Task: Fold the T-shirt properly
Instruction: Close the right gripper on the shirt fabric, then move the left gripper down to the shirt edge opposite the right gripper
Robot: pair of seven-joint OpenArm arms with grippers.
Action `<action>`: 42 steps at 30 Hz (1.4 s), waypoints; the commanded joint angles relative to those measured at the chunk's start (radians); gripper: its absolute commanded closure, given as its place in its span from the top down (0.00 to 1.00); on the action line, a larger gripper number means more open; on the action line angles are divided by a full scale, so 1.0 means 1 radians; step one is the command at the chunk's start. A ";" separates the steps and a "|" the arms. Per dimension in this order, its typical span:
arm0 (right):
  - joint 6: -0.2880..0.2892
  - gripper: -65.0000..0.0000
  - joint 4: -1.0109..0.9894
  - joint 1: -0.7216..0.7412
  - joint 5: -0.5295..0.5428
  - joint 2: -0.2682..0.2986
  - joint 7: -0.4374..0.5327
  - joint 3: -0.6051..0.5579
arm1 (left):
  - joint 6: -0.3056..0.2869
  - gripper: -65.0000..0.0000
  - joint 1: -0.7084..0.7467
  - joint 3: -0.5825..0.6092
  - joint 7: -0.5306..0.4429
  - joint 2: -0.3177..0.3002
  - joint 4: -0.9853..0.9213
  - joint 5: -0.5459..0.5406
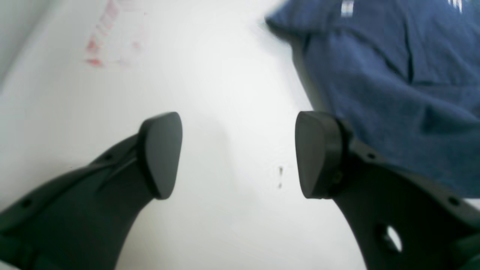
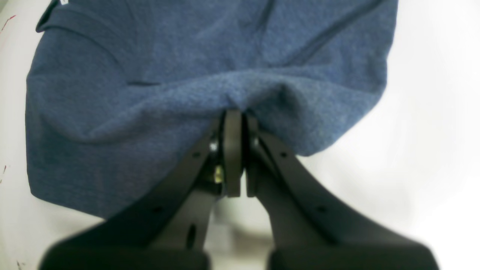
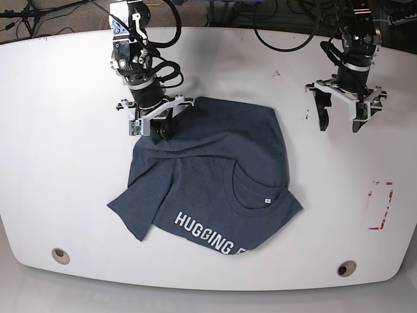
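right fingers [image 2: 234,123] pinch t-shirt [image 3: 215,169] edge; left fingers [image 1: 165,153] spread.

L end effector [image 1: 238,153] spread wide; R end effector [image 2: 237,123] clamped.

White lettering [image 3: 212,236] on the T-shirt [image 3: 215,176] breaks off under a fold; red marks [image 1: 108,33] on the counter [image 1: 225,75] blur beyond reading.

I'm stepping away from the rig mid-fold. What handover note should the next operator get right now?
Right tool: shut on an edge of the dark navy-blue cotton T-shirt.
Left tool: open, empty, above the bare white table beside the shirt.
T-shirt: mid-table, partly folded over itself, collar and white lettering showing.
Done: one fold begun.
Left: finish folding, flatten wrinkles.
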 commanded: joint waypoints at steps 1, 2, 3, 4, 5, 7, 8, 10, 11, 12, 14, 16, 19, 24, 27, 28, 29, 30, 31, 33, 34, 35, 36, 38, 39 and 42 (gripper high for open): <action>0.007 0.00 0.037 0.024 0.006 0.007 0.015 0.002 | -0.010 0.67 -0.029 0.006 -0.017 -0.002 0.020 -0.027; 0.006 0.00 0.040 0.028 0.006 0.009 0.009 0.002 | -0.011 0.67 -0.037 0.008 -0.010 -0.001 0.020 -0.031; 0.007 0.00 0.043 0.034 0.007 0.011 0.002 0.003 | -0.009 0.67 -0.042 0.013 -0.007 -0.001 0.020 -0.035; 0.007 0.00 0.045 0.039 0.008 0.014 -0.005 0.003 | -0.006 0.67 -0.048 0.017 -0.005 -0.001 0.020 -0.040; 0.007 0.00 0.049 0.046 0.009 0.017 -0.015 0.003 | -0.002 0.67 -0.054 0.021 -0.002 -0.001 0.020 -0.045; 0.006 0.00 0.060 0.076 0.008 0.029 -0.052 0.003 | 0.013 0.67 -0.067 0.035 0.001 -0.003 0.019 -0.062; 0.005 0.00 0.068 0.099 0.006 0.039 -0.079 0.003 | 0.024 0.67 -0.074 0.046 0.001 -0.004 0.019 -0.075; 0.006 0.00 0.073 0.110 0.008 0.047 -0.094 0.004 | 0.029 0.67 -0.079 0.053 0.000 -0.004 0.018 -0.082; 0.005 0.00 0.075 0.114 0.008 0.050 -0.099 0.004 | 0.030 0.67 -0.083 0.056 0.002 -0.005 0.018 -0.085; 0.005 0.00 0.078 0.118 0.008 0.053 -0.104 0.003 | 0.030 0.67 -0.086 0.058 0.003 -0.005 0.018 -0.088; 0.006 0.00 0.080 0.123 0.007 0.057 -0.109 0.004 | 0.030 0.67 -0.090 0.060 0.008 -0.005 0.015 -0.091; 0.006 0.00 0.084 0.126 0.006 0.061 -0.111 0.003 | 0.030 0.67 -0.093 0.063 0.013 -0.005 0.012 -0.097; 0.006 0.00 0.087 0.125 0.003 0.057 -0.103 0.002 | 0.026 0.67 -0.098 0.068 0.030 -0.006 0.010 -0.098; 0.004 0.00 0.095 0.121 0.002 0.051 -0.092 0.000 | 0.023 0.67 -0.117 0.079 0.050 -0.007 0.005 -0.094; 0.004 0.00 0.099 0.119 0.000 0.050 -0.089 -0.004 | 0.023 0.66 -0.137 0.080 0.059 -0.006 -0.005 -0.088; 0.004 0.00 0.101 0.119 -0.001 0.049 -0.089 -0.005 | 0.023 0.66 -0.144 0.081 0.062 -0.006 -0.010 -0.085; 0.005 0.00 0.104 0.109 0.002 0.045 -0.089 -0.009 | 0.023 0.66 -0.163 0.080 0.062 -0.005 -0.022 -0.085; 0.005 0.00 0.108 0.100 0.004 0.041 -0.089 -0.013 | 0.024 0.66 -0.182 0.079 0.062 -0.004 -0.034 -0.085; 0.005 0.00 0.108 0.097 0.004 0.040 -0.088 -0.015 | 0.024 0.65 -0.189 0.079 0.067 -0.004 -0.040 -0.085; 0.005 0.00 0.109 0.093 0.004 0.039 -0.087 -0.018 | 0.024 0.65 -0.204 0.078 0.075 -0.003 -0.054 -0.084; 0.005 0.00 0.110 0.091 0.004 0.038 -0.086 -0.019 | 0.024 0.65 -0.212 0.078 0.078 -0.003 -0.062 -0.084; 0.005 0.00 0.108 0.090 0.004 0.036 -0.085 -0.020 | 0.023 0.65 -0.220 0.078 0.082 -0.003 -0.070 -0.082; 0.006 0.00 0.106 0.089 0.004 0.035 -0.083 -0.021 | 0.022 0.65 -0.229 0.079 0.086 -0.003 -0.079 -0.081; 0.006 0.00 0.102 0.089 0.004 0.033 -0.080 -0.023 | 0.020 0.65 -0.243 0.078 0.094 -0.002 -0.095 -0.079; 0.006 0.00 0.100 0.090 0.004 0.032 -0.078 -0.023 | 0.020 0.65 -0.251 0.079 0.097 -0.001 -0.104 -0.078; 0.008 0.00 0.106 0.103 0.005 0.036 -0.082 -0.023 | 0.022 0.64 -0.269 0.088 0.108 -0.004 -0.122 -0.071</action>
